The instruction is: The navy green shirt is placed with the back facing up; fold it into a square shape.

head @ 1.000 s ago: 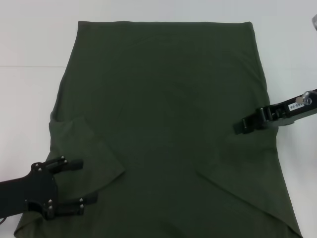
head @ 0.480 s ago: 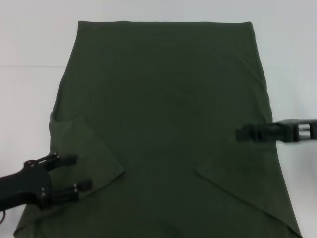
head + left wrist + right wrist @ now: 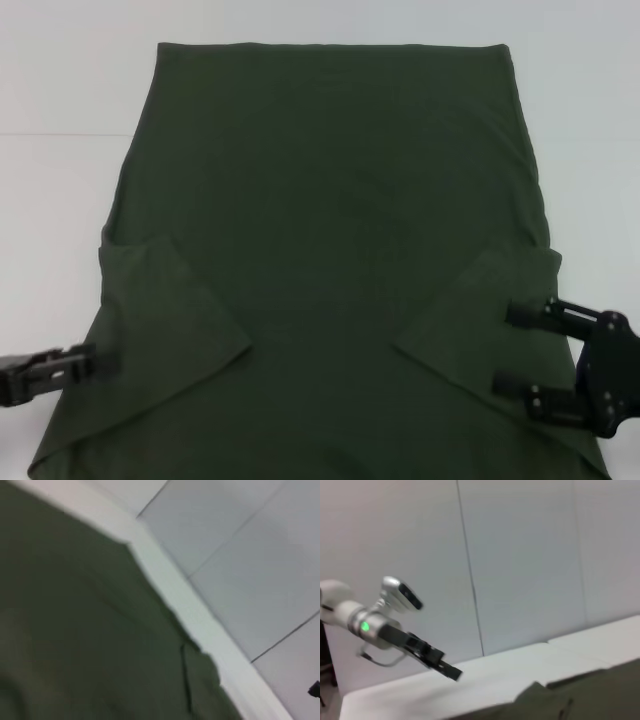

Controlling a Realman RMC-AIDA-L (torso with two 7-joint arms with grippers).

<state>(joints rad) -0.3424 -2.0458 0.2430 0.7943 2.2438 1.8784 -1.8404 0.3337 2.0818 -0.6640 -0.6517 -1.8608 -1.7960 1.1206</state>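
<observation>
The navy green shirt lies flat on the white table, plain side up, with both sleeves folded inward onto the body. My right gripper is open over the folded right sleeve at the near right, holding nothing. Seen edge-on, my left gripper hovers at the shirt's near left edge, beside the folded left sleeve. The left wrist view shows shirt cloth ending short of the table edge. In the right wrist view the left gripper appears farther off above the bare table.
Bare white table surrounds the shirt on the left, right and far side. The shirt's near hem runs out of the head view at the bottom. A pale panelled wall stands beyond the table edge.
My right gripper swung from the shirt's right edge toward the near side and now spreads over the right sleeve. My left gripper drew back leftward off the left sleeve and turned edge-on.
</observation>
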